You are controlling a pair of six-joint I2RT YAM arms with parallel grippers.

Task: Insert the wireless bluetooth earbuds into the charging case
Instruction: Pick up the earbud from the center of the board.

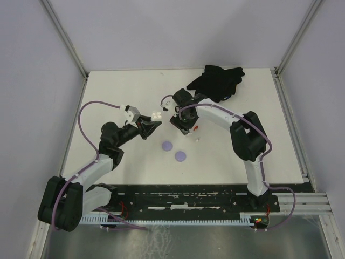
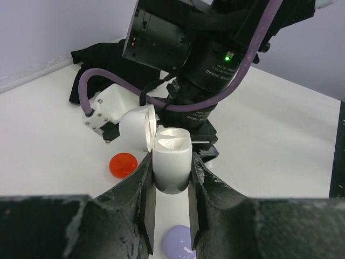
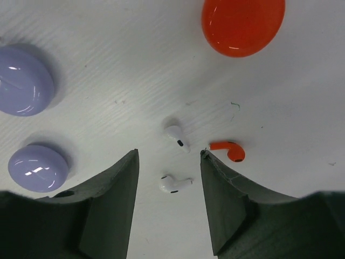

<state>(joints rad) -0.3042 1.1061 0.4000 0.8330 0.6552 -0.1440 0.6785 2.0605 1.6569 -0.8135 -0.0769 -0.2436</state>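
case was held open, unfilled, by the left end effector; earbuds were scattered on the desk beneath the parted, empty right end effector.

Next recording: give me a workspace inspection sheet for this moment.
Surface: white table, faint scuffs.
Job's things: open white charging case; two white earbuds and one red earbud lying loose on the table.
Clutter: red disc, two lavender discs, black cloth at the far edge.
Grippers: left gripper shut on the charging case; right gripper open, straddling one white earbud.
Cables: purple cable along each arm.
Surroundings: pale walls, metal frame posts.
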